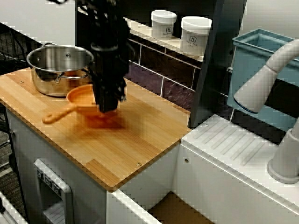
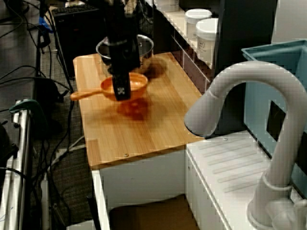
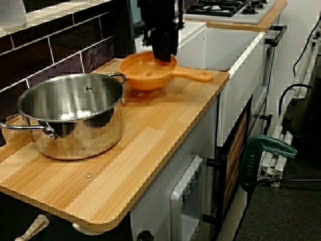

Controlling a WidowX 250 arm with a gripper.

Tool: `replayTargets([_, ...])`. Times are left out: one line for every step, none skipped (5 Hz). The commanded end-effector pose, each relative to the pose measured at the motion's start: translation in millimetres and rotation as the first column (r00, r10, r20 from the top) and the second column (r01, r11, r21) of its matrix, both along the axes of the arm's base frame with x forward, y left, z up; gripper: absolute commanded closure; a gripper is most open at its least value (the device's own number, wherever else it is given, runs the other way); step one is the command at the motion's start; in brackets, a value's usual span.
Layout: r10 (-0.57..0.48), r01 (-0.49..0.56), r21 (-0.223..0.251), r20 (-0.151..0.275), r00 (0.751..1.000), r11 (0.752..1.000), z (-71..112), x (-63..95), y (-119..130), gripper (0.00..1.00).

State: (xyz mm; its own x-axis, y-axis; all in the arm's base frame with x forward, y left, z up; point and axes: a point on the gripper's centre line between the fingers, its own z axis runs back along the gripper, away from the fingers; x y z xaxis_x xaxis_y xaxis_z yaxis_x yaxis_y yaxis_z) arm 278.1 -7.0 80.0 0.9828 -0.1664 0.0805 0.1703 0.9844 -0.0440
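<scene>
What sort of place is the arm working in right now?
Probably a mock or play kitchen: a steel pot stands on a wooden counter, a white faucet rises beside it, and a stove top lies further along.

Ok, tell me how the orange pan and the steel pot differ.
The orange pan is small and shallow; the steel pot is bigger and deep. The orange pan has one long straight handle; the steel pot has two loop handles. The orange pan hangs from the gripper above its shadow; the steel pot stands on the wooden counter. Both are round and lidless.
</scene>
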Motion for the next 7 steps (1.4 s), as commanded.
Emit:
replayTargets([-0.026, 0.031, -0.046, 0.108, 0.994, 0.998, 48.6, -5.6, 0, 1.00])
replayTargets([-0.049, 0.058, -0.082, 0.110, 0.993, 0.995, 62.5, -10.5, -5, 1.00])
replayTargets([-0.070, 0.083, -0.109, 0.117, 0.991, 0.991, 73.6, -13.8, -10, 1.00])
replayTargets([-0.159, 0.176, -0.232, 0.092, 0.983, 0.957, 80.5, -15.3, -12, 1.00])
replayTargets([-0.221, 0.234, -0.289, 0.076, 0.972, 0.928, 85.2, -13.4, -11, 1.00])
replayTargets([-0.259, 0.267, -0.342, 0.069, 0.963, 0.901, 89.4, -10.9, -8, 1.00])
replayTargets([-0.295, 0.297, -0.381, 0.064, 0.953, 0.876, 91.9, -8.9, -6, 1.00])
